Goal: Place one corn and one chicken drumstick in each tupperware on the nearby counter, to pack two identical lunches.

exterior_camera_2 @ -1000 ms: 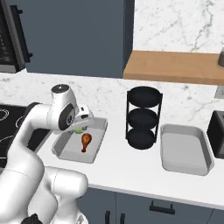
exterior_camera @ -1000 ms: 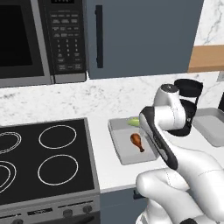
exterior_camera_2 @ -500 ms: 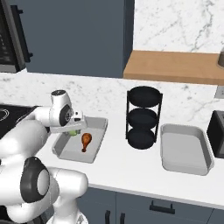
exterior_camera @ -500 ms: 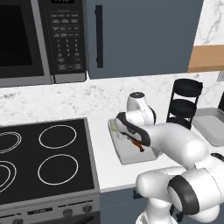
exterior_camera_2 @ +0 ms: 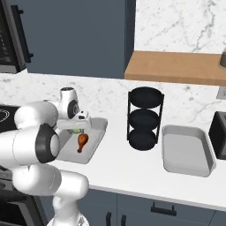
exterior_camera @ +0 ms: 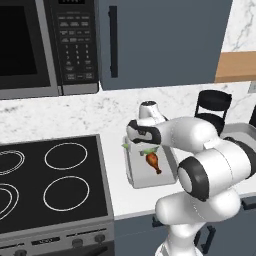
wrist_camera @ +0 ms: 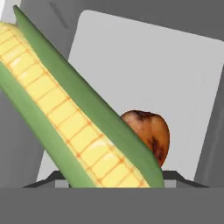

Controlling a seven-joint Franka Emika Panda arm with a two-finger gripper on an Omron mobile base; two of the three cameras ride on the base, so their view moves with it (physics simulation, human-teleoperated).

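Compared with the frame one second earlier, the arm has swung from the right side of the tray to its far left corner, and the gripper (exterior_camera_2: 76, 126) now hangs low over the left tupperware (exterior_camera: 136, 179). The corn (wrist_camera: 74, 118), yellow kernels wrapped in a green husk, runs diagonally across the hand view and is clamped between the jaws; only its green tips show under the hand in the base views. The chicken drumstick (exterior_camera: 153, 161), glossy orange-brown, lies inside that tupperware, meaty end toward the gripper. The second tupperware (exterior_camera_2: 185, 150) sits on the counter (exterior_camera_2: 128, 170), right of the black tiered rack (exterior_camera_2: 143, 119). The fingertips themselves are in front of the cob, at the bottom of the hand view.
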